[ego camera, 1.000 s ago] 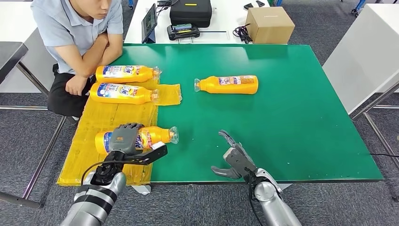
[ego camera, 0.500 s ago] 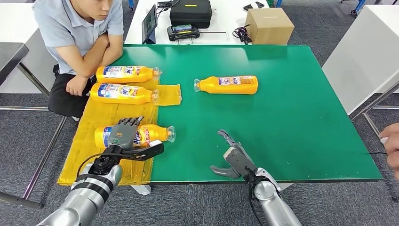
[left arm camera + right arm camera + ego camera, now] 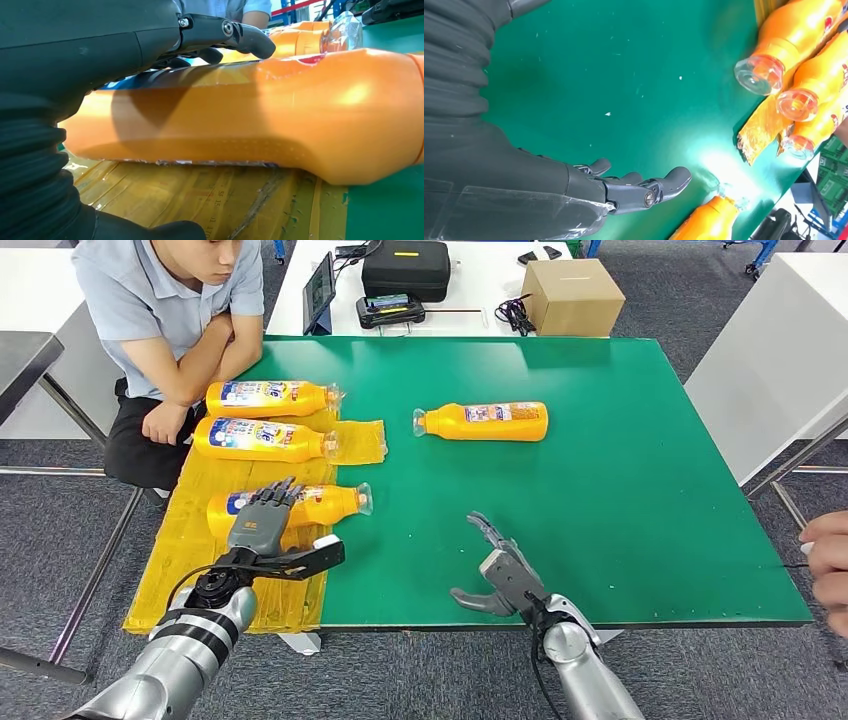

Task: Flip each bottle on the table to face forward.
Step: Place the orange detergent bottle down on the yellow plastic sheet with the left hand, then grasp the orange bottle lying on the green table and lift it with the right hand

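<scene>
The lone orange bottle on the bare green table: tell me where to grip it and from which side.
Probably grip the lone orange bottle around its wide labelled body, coming down from above with the right hand, which is open and nearer. It lies on its side, cap toward the yellow mat, with bare green table all around. The narrow neck offers less to hold.

Bright even overhead light, head view sharp. Hot white glare on green table point(image 3: 724, 170) in right wrist view. Left wrist close-up soft, hand shadow across bottle point(image 3: 260, 120).
</scene>
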Controlling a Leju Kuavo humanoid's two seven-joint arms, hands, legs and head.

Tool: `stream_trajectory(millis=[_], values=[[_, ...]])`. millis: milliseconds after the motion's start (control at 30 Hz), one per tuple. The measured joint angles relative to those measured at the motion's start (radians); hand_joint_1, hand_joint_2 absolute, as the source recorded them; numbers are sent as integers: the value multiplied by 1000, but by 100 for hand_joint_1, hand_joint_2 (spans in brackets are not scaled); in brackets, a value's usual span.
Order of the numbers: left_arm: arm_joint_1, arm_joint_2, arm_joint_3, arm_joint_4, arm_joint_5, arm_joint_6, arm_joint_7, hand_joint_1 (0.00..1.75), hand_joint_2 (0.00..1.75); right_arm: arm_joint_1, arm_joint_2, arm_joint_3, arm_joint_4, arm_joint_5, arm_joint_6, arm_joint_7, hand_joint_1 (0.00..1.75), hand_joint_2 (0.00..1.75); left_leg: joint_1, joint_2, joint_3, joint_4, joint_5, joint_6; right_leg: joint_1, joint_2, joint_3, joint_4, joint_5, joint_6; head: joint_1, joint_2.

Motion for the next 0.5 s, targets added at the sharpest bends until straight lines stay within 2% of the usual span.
stream_trajectory(millis=[500], values=[[2, 0, 1, 14, 5, 37, -15, 0, 175, 1, -4, -2, 0, 0, -12, 0, 0, 175, 0, 0, 2, 0, 0, 0, 0, 0, 1, 0, 0, 0, 0, 0]])
